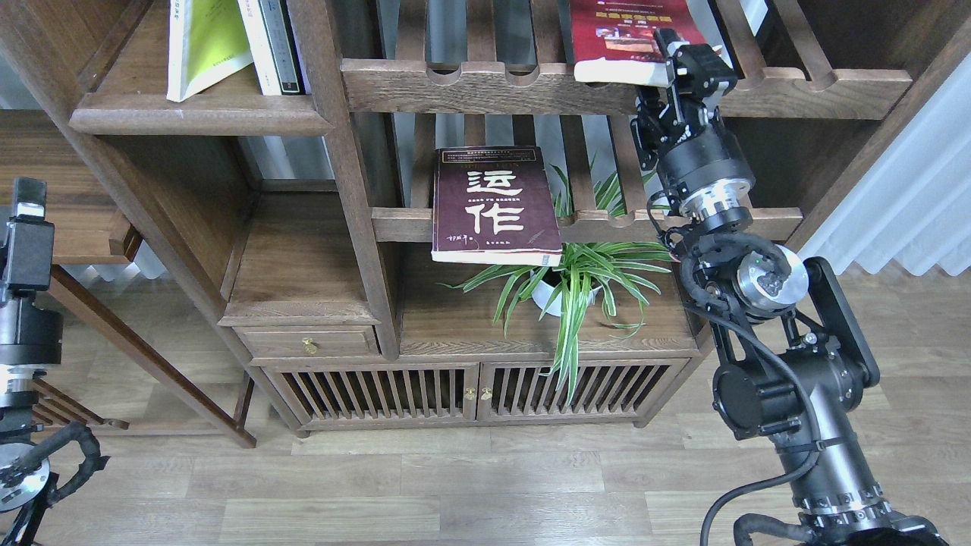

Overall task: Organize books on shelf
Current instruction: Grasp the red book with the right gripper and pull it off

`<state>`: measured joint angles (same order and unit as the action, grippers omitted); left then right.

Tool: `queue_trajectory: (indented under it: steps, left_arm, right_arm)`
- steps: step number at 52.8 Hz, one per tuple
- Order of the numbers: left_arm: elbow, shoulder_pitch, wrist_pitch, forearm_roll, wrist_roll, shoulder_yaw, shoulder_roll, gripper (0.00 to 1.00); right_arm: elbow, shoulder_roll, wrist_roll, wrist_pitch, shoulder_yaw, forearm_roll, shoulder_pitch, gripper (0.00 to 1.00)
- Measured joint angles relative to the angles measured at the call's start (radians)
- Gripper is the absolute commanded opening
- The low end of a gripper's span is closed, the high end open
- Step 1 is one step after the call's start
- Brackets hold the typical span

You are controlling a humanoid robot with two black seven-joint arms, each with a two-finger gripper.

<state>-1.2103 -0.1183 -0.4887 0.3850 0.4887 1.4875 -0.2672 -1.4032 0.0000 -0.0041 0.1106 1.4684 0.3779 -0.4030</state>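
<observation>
The red book [626, 34] lies flat on the top slatted rack [470, 87], its front edge overhanging the rail. My right gripper [689, 67] is raised to the book's front right corner and covers it; the fingers clamp its edge. The maroon book [493, 205] with white characters lies on the middle slatted rack, overhanging its rail. The yellow-green book [208, 42] leans upright on the solid shelf [197, 121] at upper left. My left gripper [29, 199] points up at the far left edge, away from all the books.
A thin white, dark-spined book [271, 45] stands beside the yellow-green one. A potted spider plant [576, 280] sits under the maroon book, close to my right forearm. A cabinet with a drawer [307, 343] and slatted doors [470, 390] stands below. A thick post [337, 152] separates shelf and racks.
</observation>
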Motion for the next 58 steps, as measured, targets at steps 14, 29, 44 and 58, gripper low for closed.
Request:
queue_trajectory:
  steps: [14, 29, 44, 58]
  left_arm:
    - [0.005, 0.0, 0.0, 0.001, 0.0, 0.0, 0.0, 1.0]
    - [0.05, 0.0, 0.0, 0.001, 0.0, -0.008, 0.005, 1.0]
    - [0.065, 0.004, 0.0, 0.0, 0.0, -0.009, 0.008, 1.0]
    - [0.089, 0.004, 0.0, 0.0, 0.0, -0.01, 0.018, 1.0]
  right_arm:
    - [0.011, 0.0, 0.001, -0.015, -0.006, -0.006, -0.003, 0.1]
    - [-0.137, 0.0, -0.006, -0.143, 0.006, 0.127, 0.055, 0.09]
    - [-0.222, 0.0, -0.014, -0.306, 0.026, 0.236, 0.195, 0.09]
    - [-0.256, -0.003, -0.02, -0.507, 0.029, 0.341, 0.361, 0.09]
